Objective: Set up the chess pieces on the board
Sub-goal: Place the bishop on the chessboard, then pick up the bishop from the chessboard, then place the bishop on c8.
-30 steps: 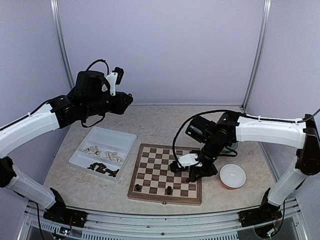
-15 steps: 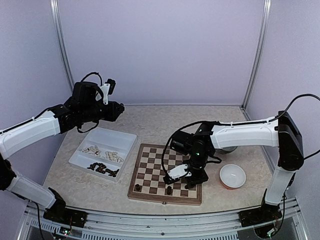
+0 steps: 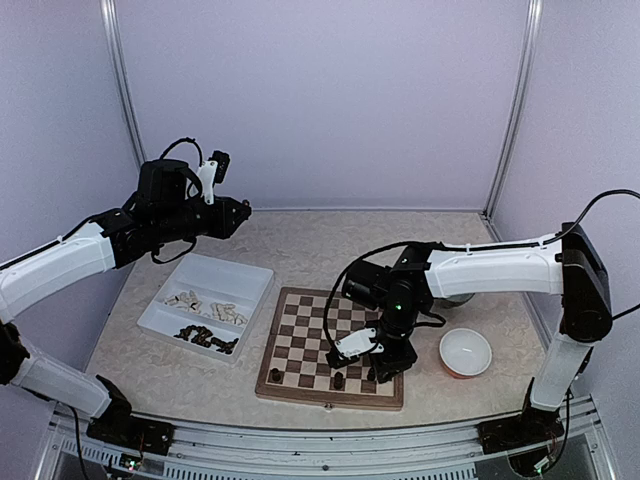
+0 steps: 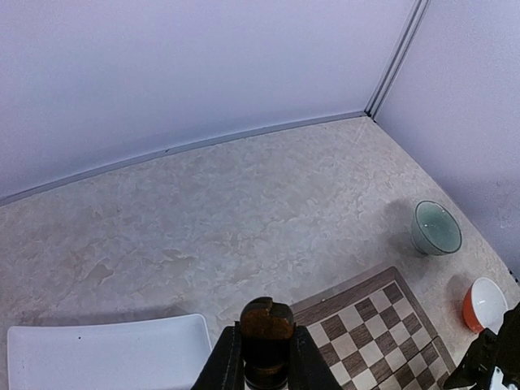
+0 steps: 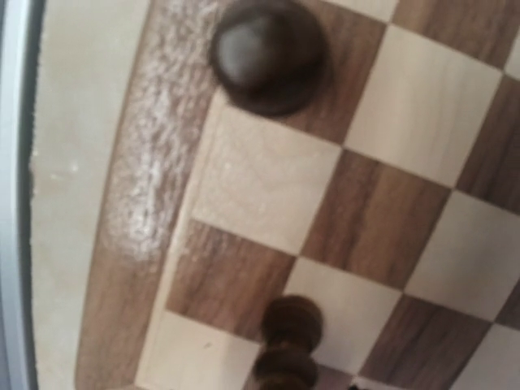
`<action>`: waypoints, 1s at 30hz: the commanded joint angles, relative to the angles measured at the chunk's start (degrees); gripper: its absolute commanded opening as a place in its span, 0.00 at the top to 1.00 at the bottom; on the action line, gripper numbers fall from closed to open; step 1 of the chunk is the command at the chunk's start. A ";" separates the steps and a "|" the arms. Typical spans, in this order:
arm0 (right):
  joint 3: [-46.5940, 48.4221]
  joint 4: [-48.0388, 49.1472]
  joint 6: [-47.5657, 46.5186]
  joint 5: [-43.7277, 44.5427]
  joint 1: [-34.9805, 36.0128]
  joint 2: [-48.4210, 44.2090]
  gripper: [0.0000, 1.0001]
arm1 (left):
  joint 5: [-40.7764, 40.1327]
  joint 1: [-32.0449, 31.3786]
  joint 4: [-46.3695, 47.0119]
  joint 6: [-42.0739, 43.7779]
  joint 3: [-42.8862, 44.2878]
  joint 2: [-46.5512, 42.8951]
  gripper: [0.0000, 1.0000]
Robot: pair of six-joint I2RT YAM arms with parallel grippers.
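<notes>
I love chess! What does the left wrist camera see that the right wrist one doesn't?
Left wrist only: the left gripper pinching a dark chess piece, a white tray, a green bowl, an orange bowl. Right wrist only: a round-topped dark piece and a second dark piece standing on squares. Both: the board.

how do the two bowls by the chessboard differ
The pale green glassy bowl looks translucent; the orange bowl with a white inside is opaque. The green bowl sits farther back on the table, the orange bowl nearer the front. Both stand upright, off the wooden chessboard, apparently empty.
</notes>
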 commanded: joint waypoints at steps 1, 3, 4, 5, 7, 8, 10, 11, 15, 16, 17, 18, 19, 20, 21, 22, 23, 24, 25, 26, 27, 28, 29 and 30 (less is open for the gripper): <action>-1.26 1.56 -0.07 -1.65 0.41 -2.84 0.57 | 1.03 -0.03 1.60 -0.17 -0.55 -0.44 0.82; -1.23 2.17 -0.07 -2.03 0.41 -2.81 0.62 | 1.24 -0.03 1.54 -0.22 -0.55 -0.25 0.82; -1.10 2.29 -0.09 -2.44 0.41 -2.66 0.65 | 1.27 -0.03 1.56 -0.25 -0.55 -0.23 0.82; -0.95 2.35 -0.09 -2.65 0.41 -2.47 0.68 | 1.22 -0.03 1.56 -0.21 -0.55 -0.17 0.82; -0.78 2.87 -0.06 -3.19 0.41 -2.26 0.71 | 1.36 -0.03 1.49 -0.25 -0.51 0.01 0.82; -0.66 2.95 -0.06 -3.46 0.41 -2.13 0.73 | 1.44 -0.03 1.48 -0.21 -0.47 0.03 0.82; -0.27 2.73 -0.13 -3.73 0.41 -1.70 0.78 | 1.48 -0.03 1.40 -0.25 -0.47 0.07 0.82; 0.00 2.53 -0.21 -4.03 0.37 -1.51 0.81 | 1.60 -0.03 1.40 -0.22 -0.47 0.04 0.82; 0.97 1.78 -0.50 -5.41 0.49 -1.36 0.87 | 1.72 -0.03 1.30 -0.23 -0.47 0.12 0.82; 1.24 1.60 -0.61 -6.04 0.50 -1.36 0.88 | 1.78 -0.03 1.20 -0.22 -0.39 0.15 0.82; 1.55 1.49 -0.75 -6.51 0.50 -1.31 0.89 | 1.80 -0.03 1.21 -0.25 -0.38 0.22 0.82; 1.82 1.33 -0.77 -7.28 0.50 -1.23 0.89 | 1.79 -0.03 1.17 -0.27 -0.31 0.22 0.82; 2.14 1.16 -0.75 -7.69 0.50 -1.06 0.90 | 1.86 -0.03 1.12 -0.23 -0.29 0.21 0.82; 2.43 1.03 -0.74 -7.96 0.54 -0.82 0.90 | 1.89 -0.03 1.12 -0.21 -0.31 0.29 0.82; 2.66 1.00 -0.70 -8.11 0.58 -0.64 0.91 | 1.85 -0.03 1.10 -0.21 -0.29 0.34 0.82; 2.94 0.97 -0.73 -8.24 0.66 -0.44 0.91 | 1.88 -0.03 1.11 -0.21 -0.29 0.38 0.82; 3.22 0.92 -0.74 -8.39 0.79 -0.25 0.91 | 1.96 -0.03 1.12 -0.21 -0.29 0.35 0.82; 3.60 0.85 -0.71 -8.49 1.01 -0.07 0.91 | 1.94 -0.03 1.12 -0.22 -0.29 0.33 0.82; 3.80 0.87 -0.66 -8.47 1.13 0.22 0.91 | 2.03 -0.03 1.09 -0.21 -0.29 0.37 0.82; 4.09 0.76 -0.63 -8.53 1.30 0.41 0.91 | 2.06 -0.03 1.08 -0.23 -0.29 0.45 0.82; 4.33 0.82 -0.55 -8.57 1.49 0.67 0.91 | 2.07 -0.03 1.05 -0.22 -0.29 0.43 0.82; 4.51 0.72 -0.54 -8.62 1.69 0.95 0.91 | 2.04 -0.03 1.04 -0.27 -0.29 0.46 0.82; 4.58 0.80 -0.53 -8.74 1.85 1.13 0.91 | 2.09 -0.03 1.02 -0.24 -0.29 0.47 0.82; 4.76 0.74 -0.51 -8.80 1.96 1.35 0.91 | 2.19 -0.03 1.03 -0.26 -0.29 0.47 0.82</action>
